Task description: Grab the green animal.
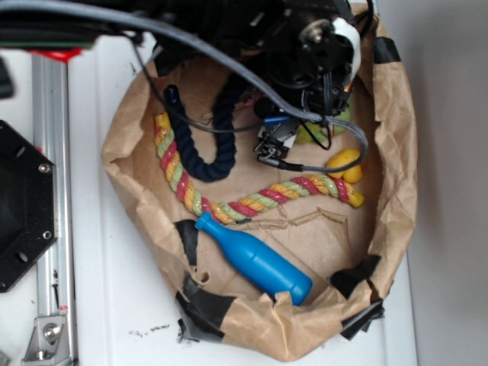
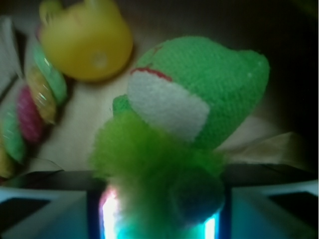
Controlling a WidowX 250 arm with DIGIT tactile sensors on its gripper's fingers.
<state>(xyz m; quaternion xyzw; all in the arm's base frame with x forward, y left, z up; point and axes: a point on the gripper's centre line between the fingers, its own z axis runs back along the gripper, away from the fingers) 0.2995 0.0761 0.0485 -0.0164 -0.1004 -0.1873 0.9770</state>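
While the arm hangs over the upper right of the paper-lined basket point(image 1: 396, 152), the green animal point(image 2: 199, 94) sits between the fingers.

Basket: crumpled brown paper walls, taped at the rim, keep every item gathered on one floor. Arm: black, reaching down from the top of the exterior frame, wrist steep, hiding most of the toy. Blue bottle point(image 1: 255, 259): lying lower centre. Coloured rope point(image 1: 252, 200): stretched across the middle. Dark rope point(image 1: 202, 145): looped upper left. Green animal: upper right, fuzzy body low in the wrist frame, touching both pads. Yellow duck point(image 1: 345, 163): just beside it. Gripper point(image 2: 159, 219): narrow, apparently clamped on the fuzz, likely ready for lifting.
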